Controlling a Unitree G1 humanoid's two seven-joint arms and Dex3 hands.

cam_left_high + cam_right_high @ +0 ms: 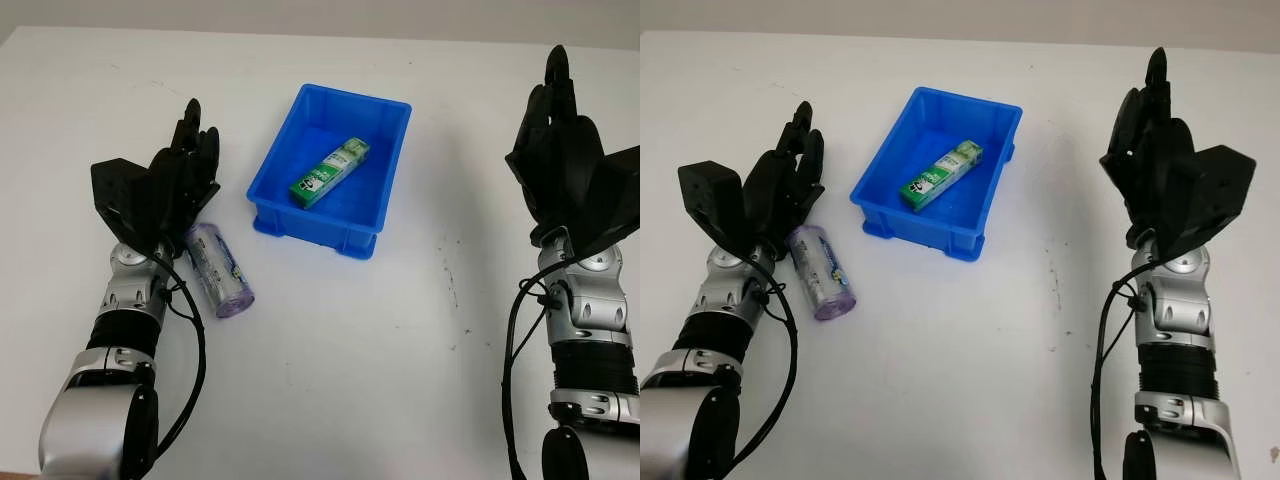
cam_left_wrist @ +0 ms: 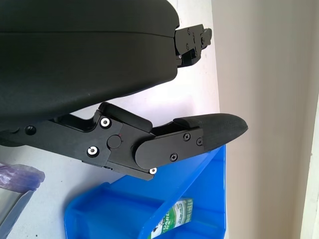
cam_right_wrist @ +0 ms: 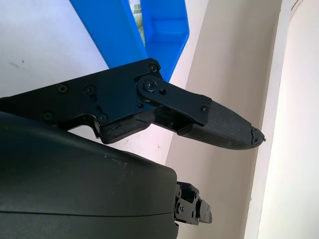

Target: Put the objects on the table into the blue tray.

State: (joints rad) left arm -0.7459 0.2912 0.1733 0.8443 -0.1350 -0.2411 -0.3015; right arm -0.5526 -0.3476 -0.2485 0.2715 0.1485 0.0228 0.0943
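white desk (image 1: 380,340) carried a blue tray (image 1: 372,221) near its middle, slightly toward the far side. a green-and-white box (image 1: 330,172) lay inside the tray on its floor, running diagonally, one end toward the tray's far right corner.

a clear, purplish cylindrical pack (image 1: 218,270) lay on its side on the desk, left of the tray and apart from it, its nearer end angled toward the robot. its far end sat just beside the left hand (image 1: 180,180), under the lower edge of the palm; contact could not be judged.

left hand was open and held nothing, fingers extended toward the far side of the desk, positioned left of the tray. in the left wrist view a finger (image 2: 199,134) reached out straight over the tray's rim, with the box visible below it and a corner of the pack at the frame edge.

right hand (image 1: 1160,165) was open and empty, raised at the right side of the desk, well apart from the tray, fingers pointing up and away.
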